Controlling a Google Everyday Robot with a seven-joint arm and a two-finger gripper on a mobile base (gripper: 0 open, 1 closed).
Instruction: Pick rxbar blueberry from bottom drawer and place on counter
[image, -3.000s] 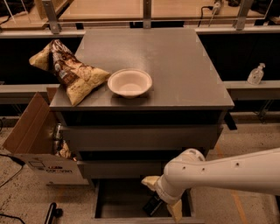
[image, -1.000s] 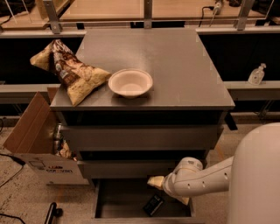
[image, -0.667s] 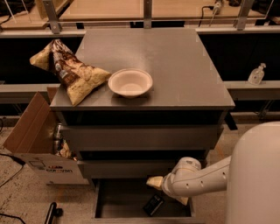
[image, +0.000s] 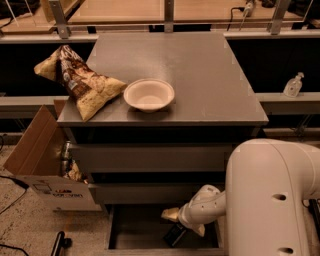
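Note:
The bottom drawer (image: 135, 231) is pulled open at the foot of the cabinet, showing its dark floor. My gripper (image: 176, 233) reaches down into it at the right of centre, below the pale wrist (image: 200, 210). A small dark shape lies right at the gripper's tip; I cannot tell whether it is the rxbar blueberry or part of the gripper. The grey counter (image: 200, 75) on top of the cabinet holds no bar.
A white bowl (image: 149, 94) and a crinkled tan chip bag (image: 80, 82) sit on the counter's front left. An open cardboard box (image: 35, 160) stands left of the cabinet. My bulky white arm link (image: 272, 200) fills the lower right. A small bottle (image: 293, 85) stands on the right ledge.
The arm has swung so that its big white link now looms at the lower right. The gripper is down in the open drawer, having moved lower over the last second.

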